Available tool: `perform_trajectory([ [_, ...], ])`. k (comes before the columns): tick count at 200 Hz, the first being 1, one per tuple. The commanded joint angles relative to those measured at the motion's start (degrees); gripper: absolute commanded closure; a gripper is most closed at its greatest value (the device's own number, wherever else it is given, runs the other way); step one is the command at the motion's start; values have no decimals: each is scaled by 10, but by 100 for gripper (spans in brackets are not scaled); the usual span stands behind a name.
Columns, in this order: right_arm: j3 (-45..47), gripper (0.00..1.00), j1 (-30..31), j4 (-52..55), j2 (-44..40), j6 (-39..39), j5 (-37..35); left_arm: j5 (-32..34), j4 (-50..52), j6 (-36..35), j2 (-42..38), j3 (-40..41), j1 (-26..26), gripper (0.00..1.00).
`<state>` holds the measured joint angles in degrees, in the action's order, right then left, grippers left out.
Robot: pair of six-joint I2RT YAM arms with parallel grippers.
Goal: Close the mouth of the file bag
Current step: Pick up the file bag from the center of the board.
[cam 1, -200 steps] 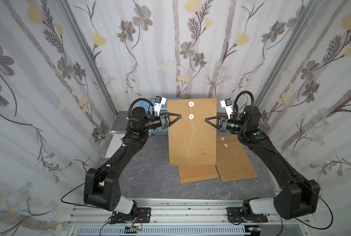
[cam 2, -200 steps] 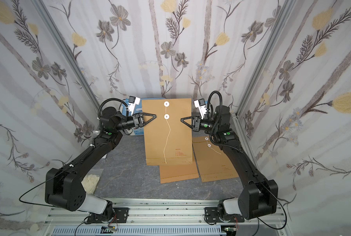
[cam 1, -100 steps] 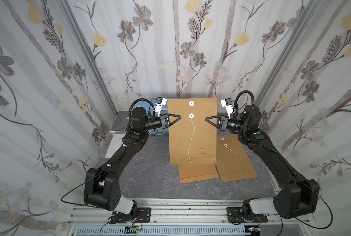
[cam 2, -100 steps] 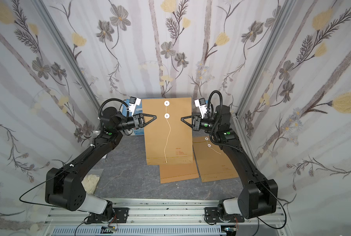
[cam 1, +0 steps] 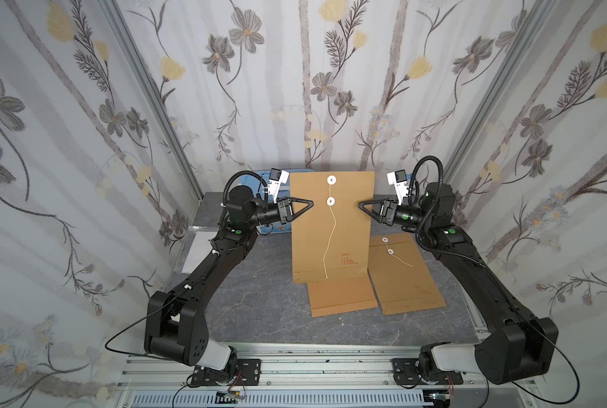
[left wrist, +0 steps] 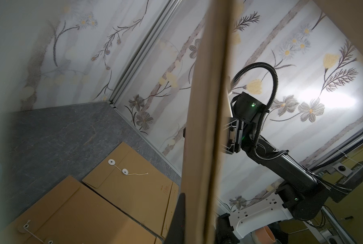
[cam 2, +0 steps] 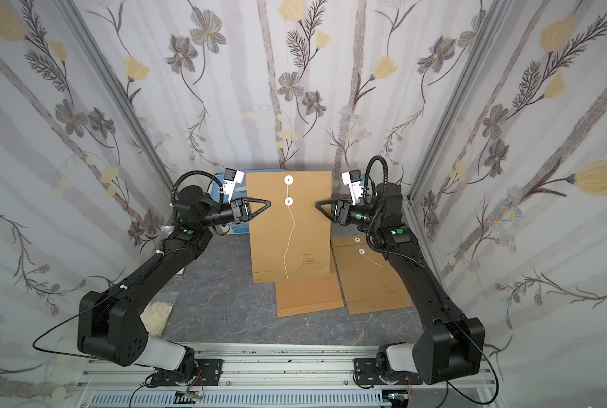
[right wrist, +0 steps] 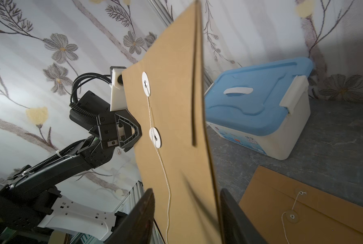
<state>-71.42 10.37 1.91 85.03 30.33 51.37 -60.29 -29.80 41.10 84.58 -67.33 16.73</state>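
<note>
The upright, flat brown paper file bag (cam 1: 332, 226) stood between both pincers' tips. The left pincer (cam 1: 311, 203) was pressed together, pinching the bag's near edge. The right pincer (cam 1: 361, 205) had its jaws spread, one on either side of the opposite edge. The bag's thin pale string (cam 1: 330, 243) hung loose, lower than both tips.

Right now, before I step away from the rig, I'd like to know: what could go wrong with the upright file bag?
1. The right hand stands open around the edge of the file bag, so only the left hand pinches it; the bag could swing or sag.
2. The string hangs loose down the front below the lower disc; thin and dangling, it may be awkward to catch.
</note>
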Motion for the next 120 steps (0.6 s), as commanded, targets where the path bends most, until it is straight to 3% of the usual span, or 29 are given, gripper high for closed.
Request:
perform_trajectory([
  [1,2,51,-9,73,-23,-49,-86,6,-9,-21,-3,4,0,100],
  [19,22,41,-28,71,-44,-39,-96,9,3,-36,-3,3,2,100],
  [56,25,37,-28,80,-69,-51,-102,18,31,-74,-7,1,14,100],
  [120,-66,34,60,98,-13,-72,-24,12,23,-87,-6,2,36,100],
])
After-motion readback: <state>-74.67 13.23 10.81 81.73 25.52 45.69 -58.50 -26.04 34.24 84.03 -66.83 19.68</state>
